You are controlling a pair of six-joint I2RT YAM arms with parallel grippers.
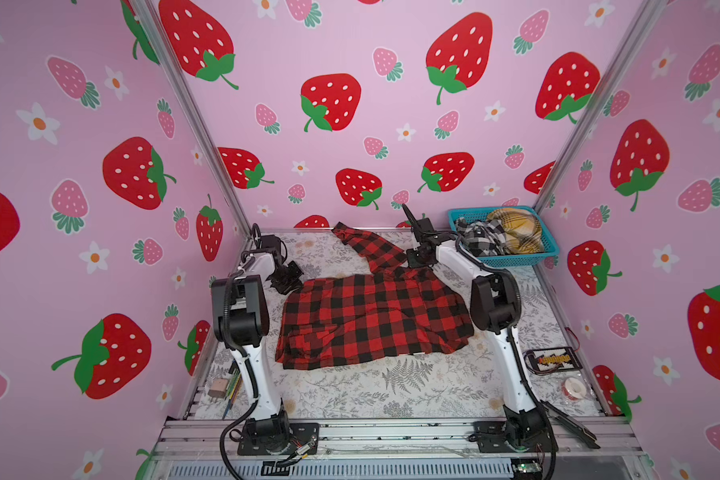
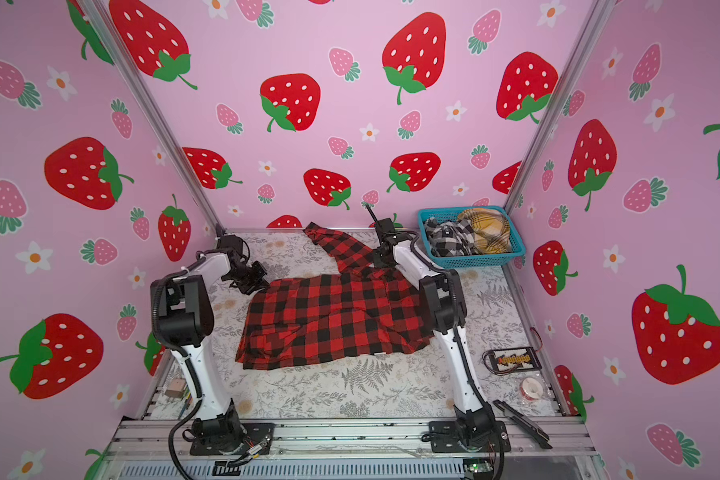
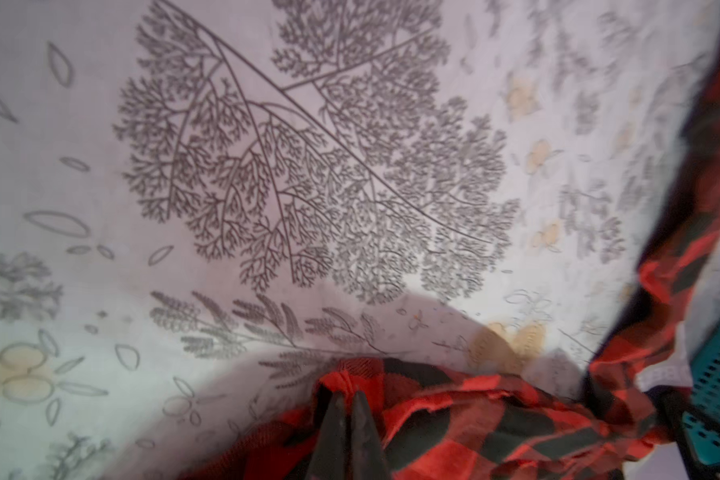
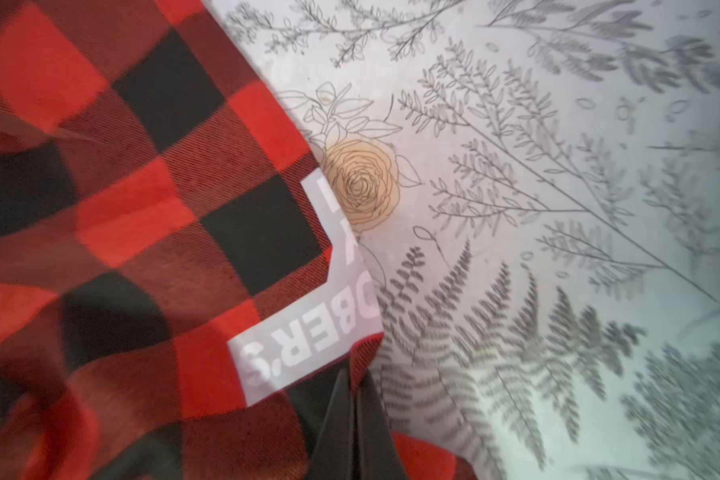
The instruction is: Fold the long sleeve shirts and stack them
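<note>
Left pincer (image 3: 348, 400) and right pincer (image 4: 355, 376) are each clamped, seemingly on the red-and-black shirt (image 1: 375, 316).

The red-and-black shirt (image 1: 371, 320) covered the middle of the tabletop (image 1: 371, 399), with one sleeve running to the far edge. A bare strip lay open along the near edge, between the two arm bases. The far left corner was free beyond the left arm (image 1: 242, 316). A blue basket (image 1: 512, 261) of clothes filled the far right corner, just beside the right arm (image 1: 493, 303). Along the right edge lay a wired black pack (image 1: 551, 359) and a small roll (image 1: 572, 388). Small clutter (image 1: 227, 386) crowded the near left corner.
</note>
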